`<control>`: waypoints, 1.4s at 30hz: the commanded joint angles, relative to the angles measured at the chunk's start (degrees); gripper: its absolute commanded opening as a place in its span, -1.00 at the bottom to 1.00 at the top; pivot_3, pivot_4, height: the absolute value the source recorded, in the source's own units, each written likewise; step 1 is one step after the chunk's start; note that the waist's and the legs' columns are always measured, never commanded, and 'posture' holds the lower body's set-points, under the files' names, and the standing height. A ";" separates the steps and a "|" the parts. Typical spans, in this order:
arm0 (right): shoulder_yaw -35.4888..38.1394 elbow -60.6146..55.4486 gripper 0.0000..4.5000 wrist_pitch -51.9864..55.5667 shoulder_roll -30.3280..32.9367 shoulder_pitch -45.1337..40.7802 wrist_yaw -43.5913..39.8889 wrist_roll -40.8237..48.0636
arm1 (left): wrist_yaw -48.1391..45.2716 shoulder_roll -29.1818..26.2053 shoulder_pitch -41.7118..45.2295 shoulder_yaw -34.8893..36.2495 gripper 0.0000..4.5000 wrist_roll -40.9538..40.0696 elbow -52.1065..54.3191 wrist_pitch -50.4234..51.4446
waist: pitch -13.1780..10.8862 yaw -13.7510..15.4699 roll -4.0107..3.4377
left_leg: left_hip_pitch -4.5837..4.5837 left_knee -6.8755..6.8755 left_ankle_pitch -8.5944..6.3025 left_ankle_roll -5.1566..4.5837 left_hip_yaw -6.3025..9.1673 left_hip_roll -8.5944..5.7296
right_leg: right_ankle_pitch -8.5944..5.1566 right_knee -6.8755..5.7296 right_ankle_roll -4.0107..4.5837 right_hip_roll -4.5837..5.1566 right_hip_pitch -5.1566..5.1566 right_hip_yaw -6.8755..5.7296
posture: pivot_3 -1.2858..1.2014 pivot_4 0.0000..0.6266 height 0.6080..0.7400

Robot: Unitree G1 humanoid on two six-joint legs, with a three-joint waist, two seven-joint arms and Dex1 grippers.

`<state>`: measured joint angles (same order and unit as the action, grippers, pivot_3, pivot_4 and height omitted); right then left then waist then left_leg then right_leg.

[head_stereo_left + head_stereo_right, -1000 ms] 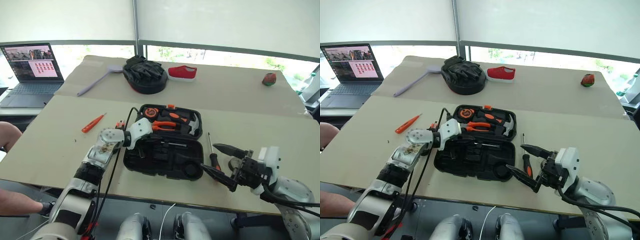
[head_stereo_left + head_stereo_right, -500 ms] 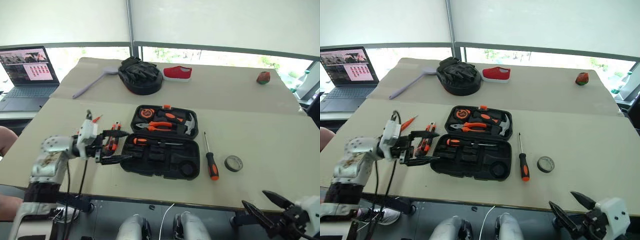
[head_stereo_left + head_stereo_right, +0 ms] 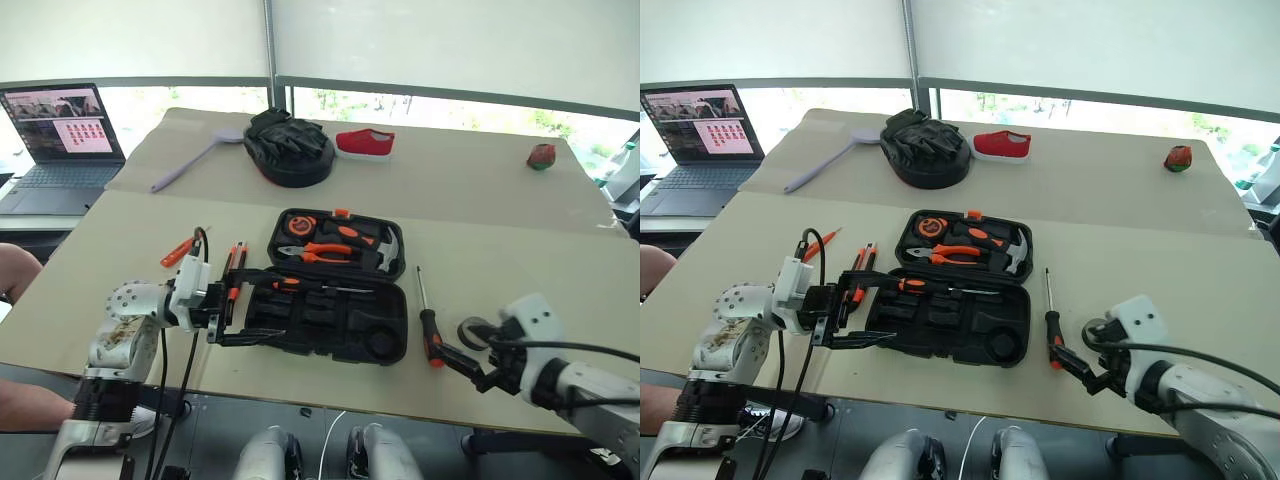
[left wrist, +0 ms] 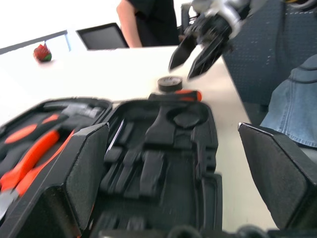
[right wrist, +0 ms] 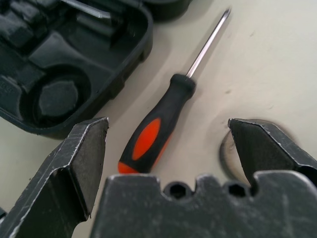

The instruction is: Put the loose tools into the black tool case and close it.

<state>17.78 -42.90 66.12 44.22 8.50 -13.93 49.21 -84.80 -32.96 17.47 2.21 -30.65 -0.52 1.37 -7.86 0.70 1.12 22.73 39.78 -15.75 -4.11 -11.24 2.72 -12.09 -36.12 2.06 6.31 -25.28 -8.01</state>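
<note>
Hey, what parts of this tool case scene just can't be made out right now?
- Tape roll: right wrist view, largely behind a fingertip of the right gripper.
- Utility knife: left eye view, partly behind the left gripper.
- Laptop: screen content too small.

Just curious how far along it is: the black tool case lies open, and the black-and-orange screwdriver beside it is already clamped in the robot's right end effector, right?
Not quite. The tool case is open, but the screwdriver lies loose on the table; the right end effector stands open over it, as the right wrist view shows.
</note>
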 commanded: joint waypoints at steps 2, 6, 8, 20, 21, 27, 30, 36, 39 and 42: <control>-4.37 1.16 1.00 7.38 -0.93 -5.44 4.28 -0.53 | 1.74 0.05 -2.07 0.05 0.99 -1.55 5.08 0.35 | 0.00 -0.16 0.00 | 0.02 0.01 0.00 -0.01 0.00 -0.01 | -0.14 0.01 -0.29 0.01 0.01 -0.01 | 0.03 -0.52 1.00; -6.21 1.55 0.77 10.61 -3.37 -9.12 6.73 -1.57 | 2.32 -0.46 -3.36 0.48 1.00 -1.68 5.59 0.04 | 0.00 -0.11 -0.01 | 0.03 0.02 0.00 0.00 0.02 0.01 | -0.19 -0.01 -0.37 -0.03 0.00 -0.07 | 0.03 -0.52 1.00; -7.37 1.51 0.56 12.13 -4.65 -10.39 8.29 -2.74 | 2.54 -0.65 -3.60 0.44 1.00 -1.70 5.72 -0.08 | 0.00 -0.11 -0.01 | 0.03 0.05 0.00 0.05 0.03 0.01 | -0.17 -0.04 -0.41 -0.01 0.01 -0.08 | 0.03 -0.52 1.00; -2.40 -8.38 -0.53 6.96 -21.54 -4.26 19.79 -12.68 | 4.07 -0.93 -3.81 -0.36 1.00 -3.03 7.30 2.27 | 0.00 -0.11 -0.01 | 0.14 0.02 -0.11 0.36 0.09 0.00 | -0.16 0.00 -0.47 -0.06 -0.01 -0.17 | 0.03 -0.52 1.00; -2.40 -8.78 -0.53 4.29 -22.04 -5.14 19.64 -13.77 | 4.61 -0.55 -3.54 -0.15 1.00 -3.25 7.20 2.54 | -0.01 -0.35 -0.03 | 0.14 0.02 -0.13 0.41 0.09 0.00 | -0.15 0.00 -0.47 -0.07 -0.01 -0.17 | 0.03 -0.52 1.00; -7.41 -7.18 -0.53 -13.19 -14.25 -11.64 3.49 -17.30 | 6.59 -0.09 -2.66 1.18 1.00 -3.31 5.56 2.39 | -0.03 -1.23 -0.06 | 0.07 0.00 -0.15 0.63 0.07 0.00 | -0.10 -0.02 -0.57 -0.16 -0.03 -0.03 | 0.03 -0.52 1.00; -16.11 -0.28 -0.53 -21.31 -3.67 -21.06 -17.26 -17.80 | 6.90 -1.75 -3.91 3.64 1.00 -1.94 2.37 0.19 | -0.12 -1.88 -0.18 | 0.09 -0.04 -0.08 0.53 0.05 -0.01 | -0.11 -0.02 -0.53 -0.32 -0.10 0.03 | 0.03 -0.52 1.00; -35.64 17.78 -0.53 -30.44 2.15 -39.35 -34.48 -29.80 | 7.92 -4.58 -7.03 7.20 1.00 -0.52 -0.15 -1.47 | -0.20 -2.16 -0.12 | -0.06 -0.09 0.18 0.19 0.07 0.12 | -0.22 -0.06 -0.31 -0.34 -0.09 0.07 | 0.03 -0.52 1.00; -41.63 24.55 -0.53 -31.96 1.72 -44.31 -39.06 -34.47 | 9.23 -5.17 -9.15 8.52 1.00 -0.33 1.15 -1.63 | -0.20 -1.56 -0.12 | 0.22 -0.05 0.20 0.20 0.05 0.10 | -0.19 -0.12 -0.24 -0.25 -0.40 0.07 | 0.03 -0.52 1.00; -44.77 30.82 -0.53 -32.92 0.73 -47.82 -41.89 -38.27 | 10.29 -5.66 -12.43 9.64 1.00 -1.88 5.11 0.48 | -0.20 -1.32 -0.12 | 0.62 0.10 0.23 0.14 -0.05 0.03 | 0.04 -0.19 0.10 -0.15 -0.76 0.06 | 0.03 -0.52 1.00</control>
<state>-26.52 -14.29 34.75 44.84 -37.05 -53.53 13.47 -75.23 -37.83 6.26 10.32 -30.88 0.32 1.30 -8.07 -0.62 1.01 23.38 39.90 -15.52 -3.98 -11.34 2.73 -12.05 -36.29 2.14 6.17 -26.05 -7.96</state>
